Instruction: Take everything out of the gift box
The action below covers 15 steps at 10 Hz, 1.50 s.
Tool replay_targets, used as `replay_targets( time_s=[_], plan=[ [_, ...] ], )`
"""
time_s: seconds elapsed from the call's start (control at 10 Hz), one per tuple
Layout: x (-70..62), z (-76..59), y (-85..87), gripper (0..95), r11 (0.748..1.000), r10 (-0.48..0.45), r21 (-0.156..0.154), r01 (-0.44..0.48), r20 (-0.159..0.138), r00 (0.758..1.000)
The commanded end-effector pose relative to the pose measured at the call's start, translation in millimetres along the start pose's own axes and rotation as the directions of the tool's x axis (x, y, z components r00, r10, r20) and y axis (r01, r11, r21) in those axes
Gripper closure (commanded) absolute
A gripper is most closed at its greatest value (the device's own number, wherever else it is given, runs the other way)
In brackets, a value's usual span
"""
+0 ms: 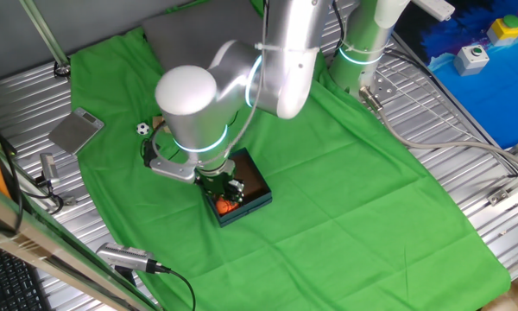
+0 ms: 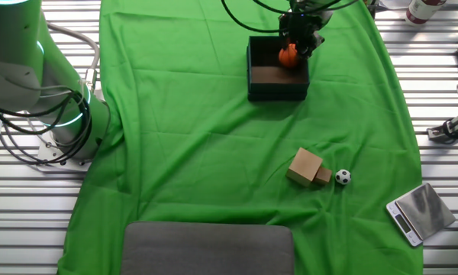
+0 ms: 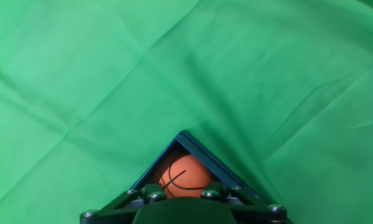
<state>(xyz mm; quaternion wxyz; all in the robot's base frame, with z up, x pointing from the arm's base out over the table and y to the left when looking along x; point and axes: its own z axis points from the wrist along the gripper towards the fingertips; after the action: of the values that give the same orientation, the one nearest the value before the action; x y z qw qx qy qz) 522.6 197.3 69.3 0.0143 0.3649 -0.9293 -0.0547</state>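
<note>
The gift box (image 1: 257, 200) (image 2: 275, 93) is a small dark teal box with a brown inside, standing on the green cloth. My gripper (image 1: 229, 192) (image 2: 296, 42) (image 3: 183, 190) reaches down into it. It is shut on the orange basketball (image 1: 226, 206) (image 2: 288, 56) (image 3: 183, 176), which sits between the fingers near one corner of the box (image 3: 193, 144). Outside the box, the tan wooden block (image 2: 305, 166) and the tiny soccer ball (image 2: 342, 177) (image 1: 142, 129) lie side by side on the cloth.
A flat grey metal scale (image 1: 76, 131) (image 2: 421, 210) lies at the cloth's edge near the soccer ball. A grey pad (image 2: 208, 248) covers one end of the cloth. The arm's base (image 2: 53, 114) and its cables stand on the slatted metal table.
</note>
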Motion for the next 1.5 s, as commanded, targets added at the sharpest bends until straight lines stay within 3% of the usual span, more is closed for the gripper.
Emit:
replay_targets(
  time_s=[0.1,0.3,0.5,0.7,0.9,1.5],
  plan=[
    [0.0,-20.9,2.5,95.0,1.000,-0.012,-0.013,0.012,-0.015,1.000],
    [1.4,-42.6,5.7,95.0,0.999,-0.017,-0.030,0.015,-0.037,0.999],
    [2.1,-47.1,7.5,95.0,1.000,-0.013,-0.019,0.012,-0.047,0.999],
    [2.9,-32.8,5.1,95.0,1.000,-0.006,-0.019,0.005,-0.038,0.999],
    [1.4,-25.9,5.0,57.0,1.000,-0.010,-0.018,0.009,-0.035,0.999],
    [0.4,-0.7,1.3,57.0,1.000,-0.025,-0.003,0.025,-0.011,1.000]
  ],
)
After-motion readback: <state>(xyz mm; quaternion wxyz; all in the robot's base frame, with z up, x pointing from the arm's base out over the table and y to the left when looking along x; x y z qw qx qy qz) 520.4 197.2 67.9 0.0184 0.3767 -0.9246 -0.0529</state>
